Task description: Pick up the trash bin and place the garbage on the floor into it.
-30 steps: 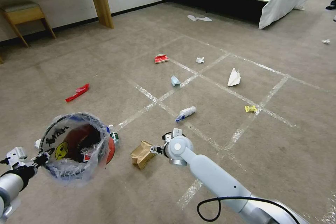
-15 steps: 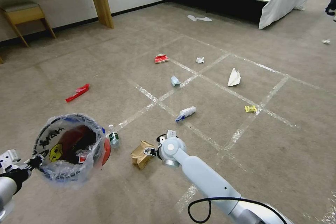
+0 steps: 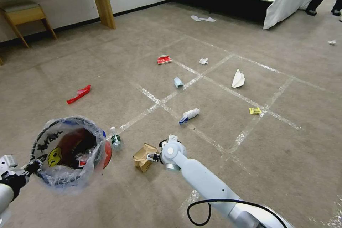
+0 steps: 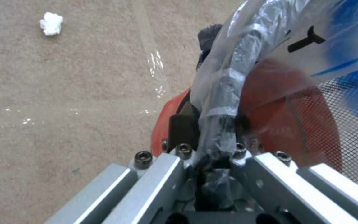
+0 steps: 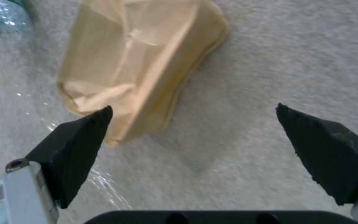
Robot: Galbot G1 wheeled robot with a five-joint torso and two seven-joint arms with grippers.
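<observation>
My right gripper [image 5: 193, 137], jaws spread, nears the brown paper bag [image 3: 143, 155] on open taped carpet [image 3: 213, 171]; my left gripper [image 4: 210, 140] clamps the trash bin [image 3: 67, 151] rim.

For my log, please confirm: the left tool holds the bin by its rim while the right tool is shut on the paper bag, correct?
Not quite. The right wrist view shows the right tool open, just short of the paper bag. The left tool does hold the bin by its rim.
</observation>
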